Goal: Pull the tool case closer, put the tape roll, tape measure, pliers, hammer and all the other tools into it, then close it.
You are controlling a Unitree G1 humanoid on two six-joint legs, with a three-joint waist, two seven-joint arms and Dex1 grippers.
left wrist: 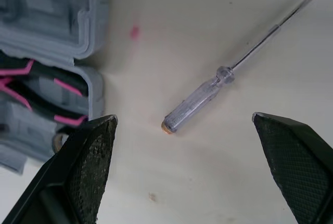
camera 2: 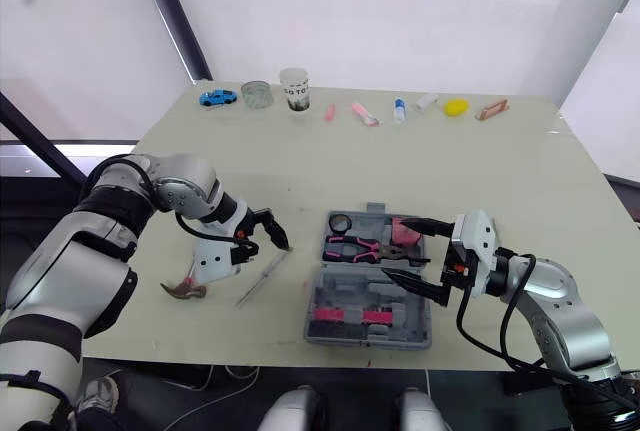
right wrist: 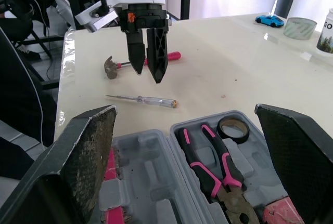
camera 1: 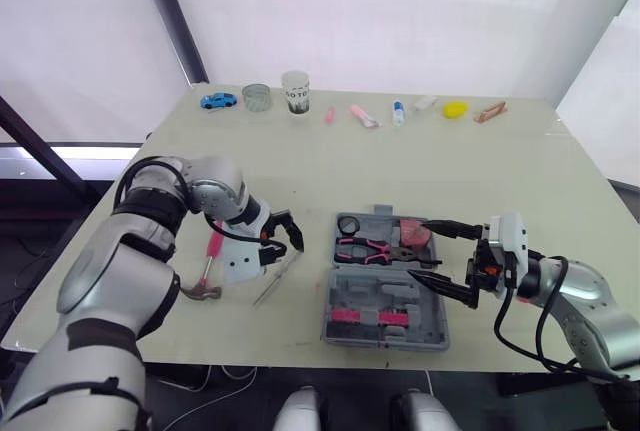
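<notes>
Clear-handled screwdriver (camera 1: 277,281) lies flat on the counter (camera 1: 400,171) between the hammer (camera 1: 205,291) and the open tool case (camera 1: 430,326); the left gripper (camera 1: 285,236) and right gripper (camera 1: 420,249) both have jaws spread. From the left wrist, its handle lies under the gap. It looks light, stiff and probably slick, so pinch the thick handle, not the thin shaft. From the right wrist, pliers (right wrist: 213,167) and tape roll (right wrist: 232,129) sit in the case.
</notes>
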